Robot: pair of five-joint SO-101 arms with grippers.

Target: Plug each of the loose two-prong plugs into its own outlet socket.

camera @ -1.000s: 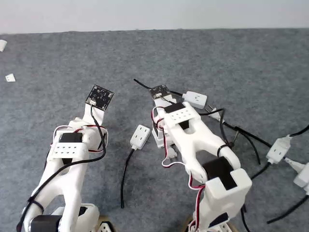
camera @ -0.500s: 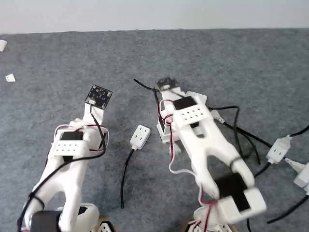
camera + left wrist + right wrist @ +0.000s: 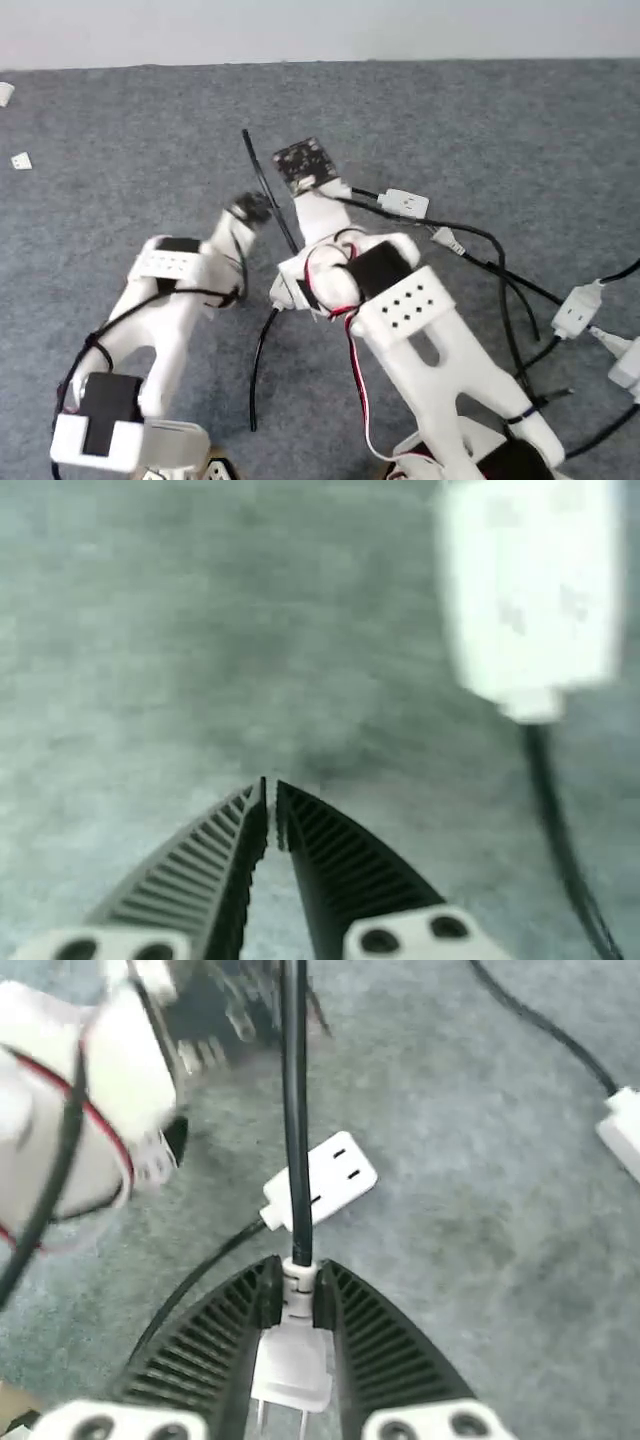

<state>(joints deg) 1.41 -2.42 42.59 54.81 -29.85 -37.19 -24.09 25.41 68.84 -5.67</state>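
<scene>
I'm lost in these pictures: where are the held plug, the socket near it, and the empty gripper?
plug (image 3: 290,1365): right wrist view, white body.
socket (image 3: 338,1174): right wrist view, slotted face.
left gripper (image 3: 270,795): left wrist view, between closed fingertips.

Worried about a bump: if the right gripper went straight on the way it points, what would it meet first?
Probably the socket, lying just ahead of the right gripper under the cord of its plug; depth is unclear.
</scene>
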